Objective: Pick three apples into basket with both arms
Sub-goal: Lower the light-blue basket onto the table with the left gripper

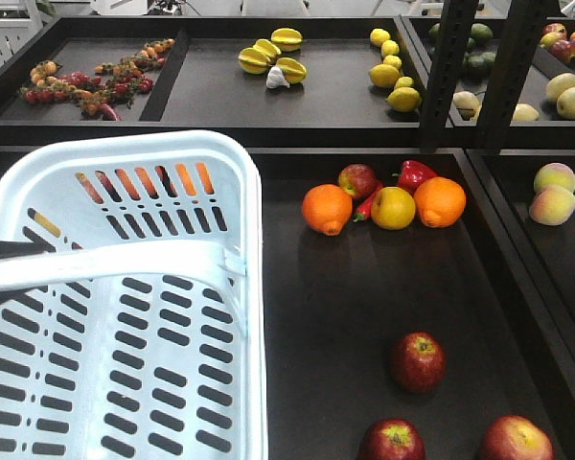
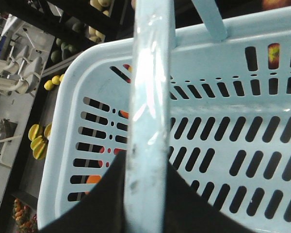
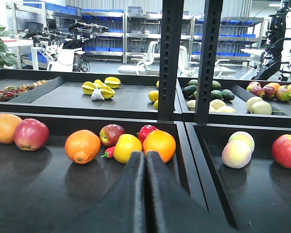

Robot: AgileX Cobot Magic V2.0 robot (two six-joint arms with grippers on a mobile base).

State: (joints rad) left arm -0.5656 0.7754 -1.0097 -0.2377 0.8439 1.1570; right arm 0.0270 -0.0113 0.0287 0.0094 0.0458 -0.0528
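Apples point(image 1: 418, 361), three dark red ones, lay on the black counter point(image 1: 345, 307) beside the basket point(image 1: 252, 316), none inside it yet. Its handle point(image 2: 148, 97) sat pinched in the left pincer point(image 2: 145, 194). The right pincer point(image 3: 145, 158), pressed together and empty, pointed toward the oranges point(image 3: 82, 145), with the apples outside its view. First pick seemed pending: it would need to spread, draw back and lower over an apple.

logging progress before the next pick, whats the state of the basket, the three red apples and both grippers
basket: no fruit inside, handle raised
three apples: loose on the black tray, outside the basket
left gripper: shut on the basket handle
right gripper: shut, empty
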